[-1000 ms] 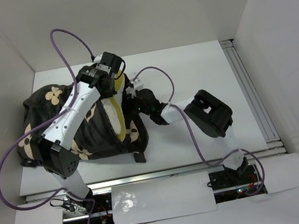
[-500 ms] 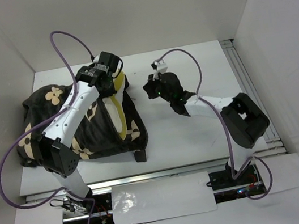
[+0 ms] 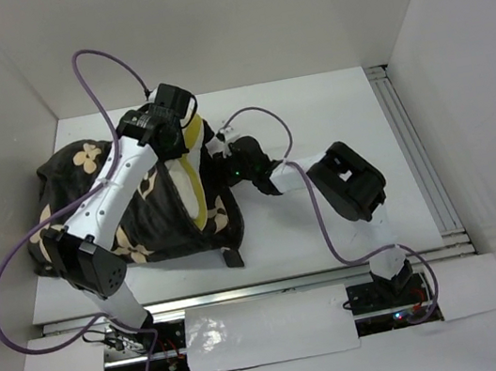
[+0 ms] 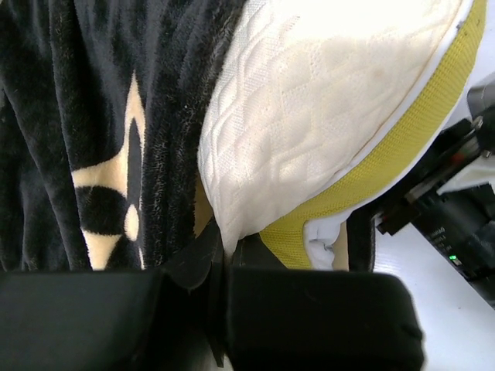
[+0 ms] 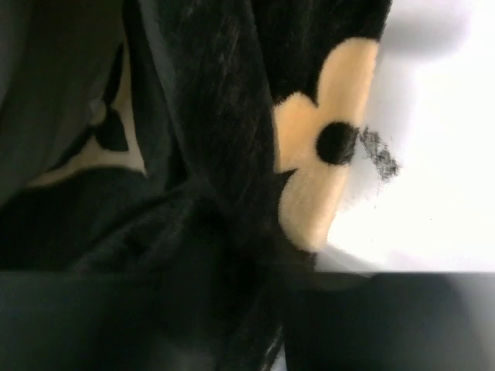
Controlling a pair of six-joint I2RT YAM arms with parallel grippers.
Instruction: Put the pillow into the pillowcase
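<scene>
Pillow (image 3: 193, 183) sits mostly inside the flower-printed pillowcase (image 3: 90, 207) on the left half of the desk (image 3: 341, 113). Only a strip of its quilted cream face and yellow edge shows at the sack's mouth. Half a second ago the right gripper (image 3: 227, 158) stood clear of the fabric, out over bare desk. It is now back at the mouth's right-hand hem, about where it was a second ago. The left gripper (image 3: 183, 128) has held its place at the far corner of the opening throughout. The return suggests a fresh bite on the hem to draw the case over the last exposed end, so the task looks close to done but not finished. The left jaws appear closed on a pinch of the pillow's cream quilted cloth. Whether the right jaws are gripping cannot be told, as their view shows only blurred fabric. The case lies lengthwise left to right, its mouth facing right toward the right arm. The pillow's exposed edge runs far to near across that mouth; its own long axis is hidden.
</scene>
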